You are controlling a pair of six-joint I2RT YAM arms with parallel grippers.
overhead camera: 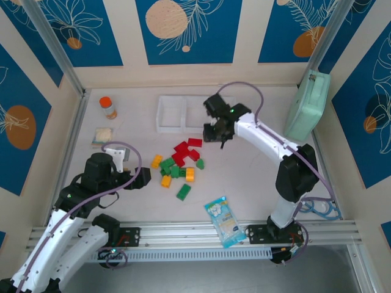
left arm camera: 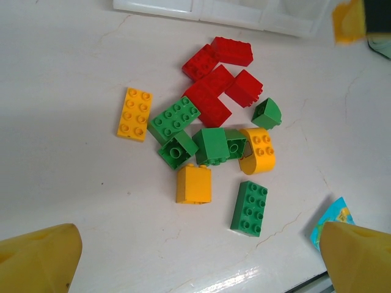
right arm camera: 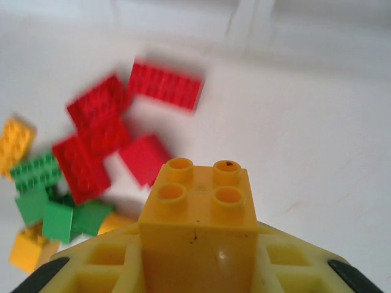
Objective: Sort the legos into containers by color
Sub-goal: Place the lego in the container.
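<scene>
The overhead view takes in the whole bench [overhead camera: 256, 183]. The containers [overhead camera: 171, 114], a white tray of joined bins at the far side, have one end covered by the right arm, so only two bins can be counted there. The legos [overhead camera: 177, 165] lie in a loose red, green and yellow heap, nearer the arm bases than the containers and apart from them. The right end effector [overhead camera: 218, 135] hangs just in front of the containers, between them and the heap, its arm reaching forward from its base. From above, what it carries is too dark to make out. The right wrist view settles that: the fingers are closed tight on a yellow brick [right arm camera: 198, 207], four studs up, with the heap blurred behind it and the containers a pale smear along the top. The left wrist view catches the same brick as a yellow scrap cut off at its upper corner, beside the containers' rim. The left end effector [overhead camera: 139, 178] sits beside the heap, farther from the containers than the right one, arm folded back. It is spread wide with nothing between its fingertips [left arm camera: 36, 259], and its camera shows the legos sharply enough to count studs.
</scene>
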